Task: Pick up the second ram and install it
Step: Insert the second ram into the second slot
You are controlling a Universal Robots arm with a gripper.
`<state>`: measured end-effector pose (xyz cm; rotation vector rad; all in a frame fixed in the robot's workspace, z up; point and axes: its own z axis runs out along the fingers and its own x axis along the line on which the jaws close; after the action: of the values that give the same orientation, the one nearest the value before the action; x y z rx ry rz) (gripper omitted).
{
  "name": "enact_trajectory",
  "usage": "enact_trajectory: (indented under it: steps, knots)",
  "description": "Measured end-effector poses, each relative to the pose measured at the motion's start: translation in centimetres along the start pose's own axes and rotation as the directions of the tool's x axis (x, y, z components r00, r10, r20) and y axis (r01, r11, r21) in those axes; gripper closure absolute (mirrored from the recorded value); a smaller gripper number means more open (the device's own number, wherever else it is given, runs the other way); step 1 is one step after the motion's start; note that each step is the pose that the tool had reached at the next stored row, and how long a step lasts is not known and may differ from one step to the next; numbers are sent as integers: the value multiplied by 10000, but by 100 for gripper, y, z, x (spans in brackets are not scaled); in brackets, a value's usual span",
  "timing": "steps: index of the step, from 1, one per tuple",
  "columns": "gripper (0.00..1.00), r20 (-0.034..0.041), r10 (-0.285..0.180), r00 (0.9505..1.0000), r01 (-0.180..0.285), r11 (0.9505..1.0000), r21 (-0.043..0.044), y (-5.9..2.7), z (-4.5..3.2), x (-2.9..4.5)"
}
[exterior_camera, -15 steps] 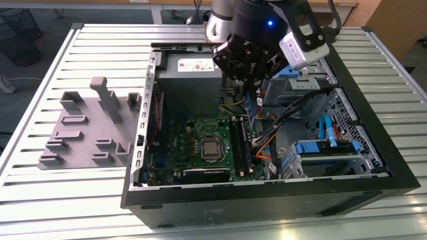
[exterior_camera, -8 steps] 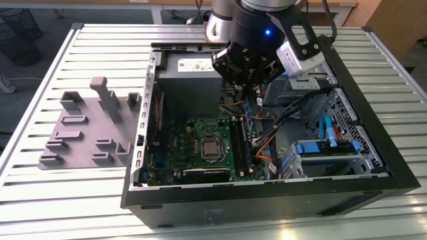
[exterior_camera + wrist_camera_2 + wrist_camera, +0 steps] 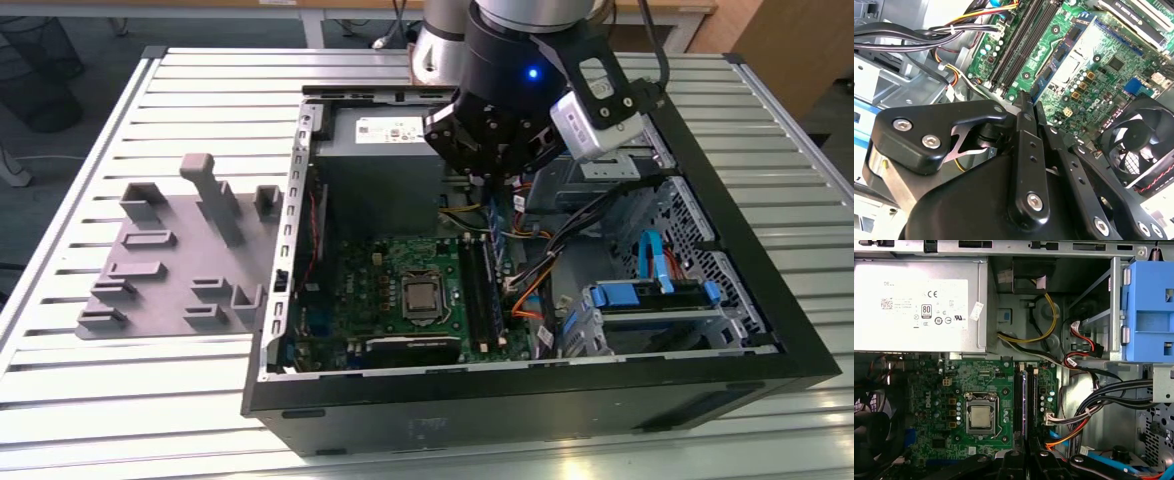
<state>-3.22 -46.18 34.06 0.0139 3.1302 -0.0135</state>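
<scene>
Hand point(image 3: 491, 172) hangs inside one open computer case point(image 3: 747, 330), its fingers closed edge-on around the second ram point(image 3: 493, 212). This stick stands above the motherboard's point(image 3: 387, 290) two black slots point(image 3: 1024, 400). One grey fixture point(image 3: 167, 262) sits on the worktop point(image 3: 107, 400).

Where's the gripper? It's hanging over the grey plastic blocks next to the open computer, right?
Not quite. The gripper is not over the grey plastic blocks. It hangs over the open computer itself, above the green motherboard near its long black slots. The exterior view shows this. The blocks do sit next to the computer, on the exterior view's left.
</scene>
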Motion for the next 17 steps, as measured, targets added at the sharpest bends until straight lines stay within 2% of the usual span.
enact_trajectory:
  steps: [11, 17]
  knots:
    - [86, 0, 1, 10000, -1, 10000, 8, 1, 5, 0]
    - [86, -34, 0, 10000, 0, 10000, 8, 1, 66, 1]
